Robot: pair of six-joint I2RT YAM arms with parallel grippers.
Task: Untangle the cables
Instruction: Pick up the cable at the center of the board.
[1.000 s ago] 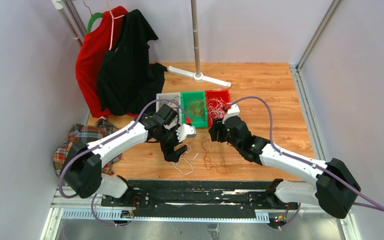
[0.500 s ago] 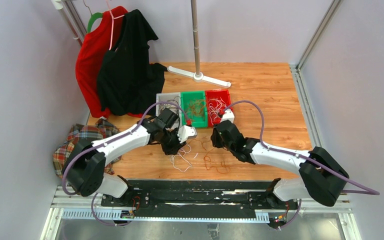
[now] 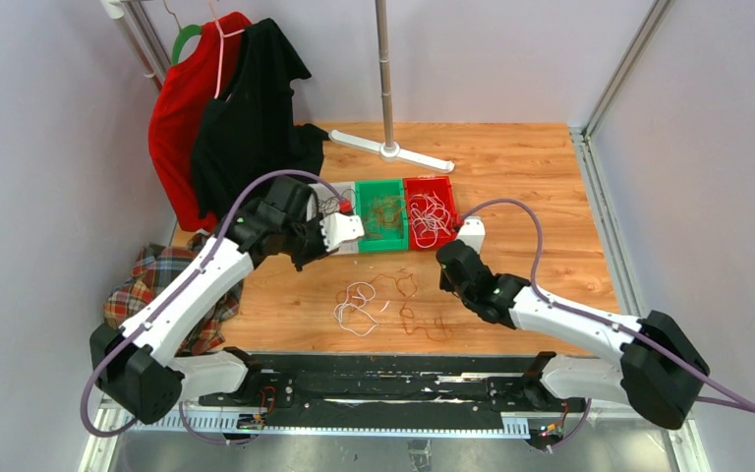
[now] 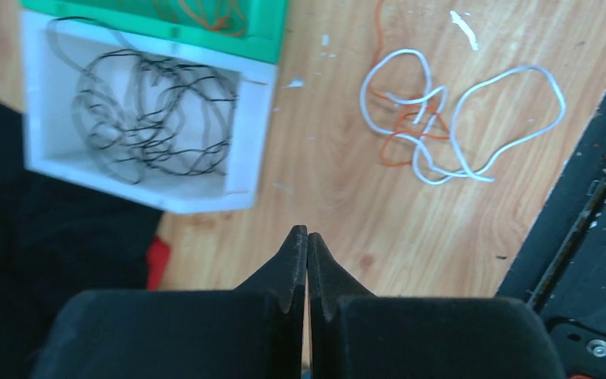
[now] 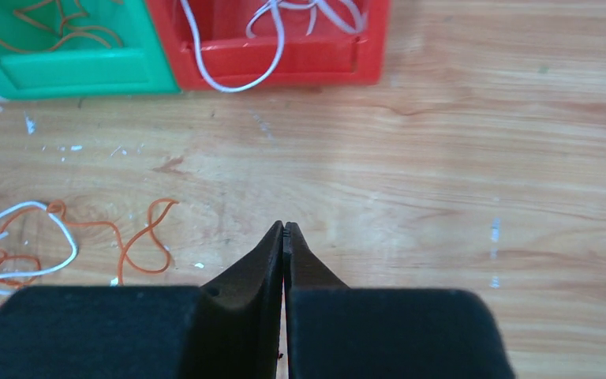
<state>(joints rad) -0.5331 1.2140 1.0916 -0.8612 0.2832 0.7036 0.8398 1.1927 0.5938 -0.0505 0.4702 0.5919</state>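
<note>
Loose cables lie on the wooden table between the arms: white loops (image 3: 357,305) (image 4: 461,118) (image 5: 24,237) mixed with orange strands (image 3: 418,317) (image 4: 398,146) (image 5: 146,237). My left gripper (image 3: 305,258) (image 4: 308,230) is shut on nothing. It hovers over bare wood near the white bin (image 4: 248,134), left of the loose cables. My right gripper (image 3: 445,267) (image 5: 284,226) is also shut and empty, to the right of the cables and just short of the red bin (image 3: 431,244) (image 5: 308,63).
Three bins stand side by side: the white one holds black cables (image 4: 138,118), the green one (image 3: 380,247) (image 5: 71,75) orange ones, the red one white ones. Red and black garments (image 3: 226,118) hang back left. A plaid cloth (image 3: 162,270), a rack base (image 3: 393,150) and the black front rail (image 3: 383,379) border the area.
Both grippers went from open to shut. The left arm lifted away from the loose cables toward the back left. The right arm drew back to the right. The cables stay on the table.
</note>
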